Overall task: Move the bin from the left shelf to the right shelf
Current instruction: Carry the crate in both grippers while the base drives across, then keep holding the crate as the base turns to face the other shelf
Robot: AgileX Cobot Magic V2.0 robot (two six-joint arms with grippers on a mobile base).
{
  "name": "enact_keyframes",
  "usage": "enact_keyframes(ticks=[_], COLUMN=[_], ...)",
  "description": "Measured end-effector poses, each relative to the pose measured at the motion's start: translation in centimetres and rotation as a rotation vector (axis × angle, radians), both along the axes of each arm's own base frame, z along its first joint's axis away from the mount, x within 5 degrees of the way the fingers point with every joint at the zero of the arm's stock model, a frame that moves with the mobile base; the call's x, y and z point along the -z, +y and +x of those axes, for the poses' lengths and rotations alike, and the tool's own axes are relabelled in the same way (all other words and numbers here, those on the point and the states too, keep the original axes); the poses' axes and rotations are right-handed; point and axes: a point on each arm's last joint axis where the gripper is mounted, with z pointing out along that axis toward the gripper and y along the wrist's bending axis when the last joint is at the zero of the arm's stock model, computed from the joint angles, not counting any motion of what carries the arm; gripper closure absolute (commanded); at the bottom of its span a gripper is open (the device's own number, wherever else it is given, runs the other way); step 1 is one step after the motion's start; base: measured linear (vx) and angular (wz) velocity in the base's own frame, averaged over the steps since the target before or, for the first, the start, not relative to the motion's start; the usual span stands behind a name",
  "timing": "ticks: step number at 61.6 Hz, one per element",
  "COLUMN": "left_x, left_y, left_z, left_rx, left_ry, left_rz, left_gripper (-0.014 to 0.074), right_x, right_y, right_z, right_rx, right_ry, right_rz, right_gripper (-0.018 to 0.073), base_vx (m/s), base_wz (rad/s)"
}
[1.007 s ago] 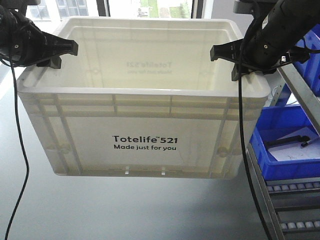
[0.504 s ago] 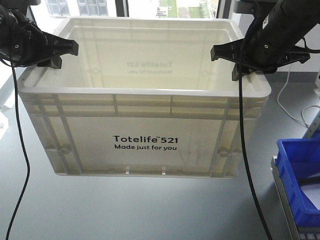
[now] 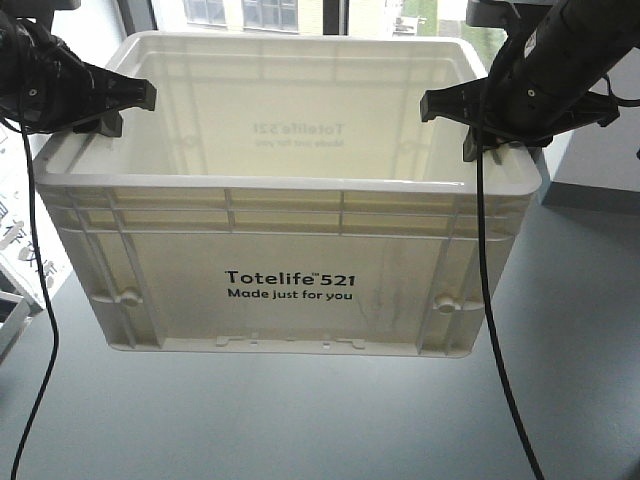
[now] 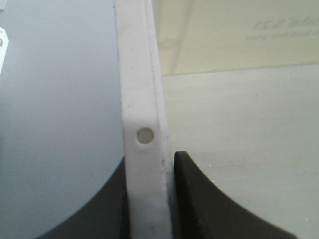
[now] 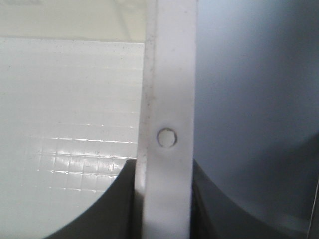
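Observation:
A large white bin (image 3: 290, 270) marked "Totelife 521" hangs in the air above a grey floor, filling the front view. It is empty. My left gripper (image 3: 125, 110) is shut on the bin's left rim (image 4: 144, 149), one black finger on each side of it. My right gripper (image 3: 450, 115) is shut on the bin's right rim (image 5: 167, 149) in the same way. Both wrist views show the white rim with a small round hole between the black fingers. No shelf is in view.
Windows (image 3: 260, 12) run along the back. A grey floor (image 3: 300, 420) lies below the bin. A white structure (image 3: 12, 260) shows at the left edge. Black cables (image 3: 490, 330) hang from both arms.
The background has swept to the right: the blue bins and the shelf at the right have left the view and a white structure has come in at the left. The bin stays held the same way.

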Motion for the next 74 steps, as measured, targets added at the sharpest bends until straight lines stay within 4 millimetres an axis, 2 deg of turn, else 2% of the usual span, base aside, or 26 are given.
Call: enact_keyframes(ticks=[74], left_x=[0.00], left_y=[0.00], left_z=[0.00], left_rx=[0.000], left_ry=[0.000], left_rz=[0.000], left_gripper=[0.0485], right_x=[0.00], right_y=[0.01], right_z=[0.01], right_rx=[0.000], right_ry=[-0.001], right_rz=[0.001], right_gripper=[0.0513], base_vx=[0.14], base_wz=[0.46])
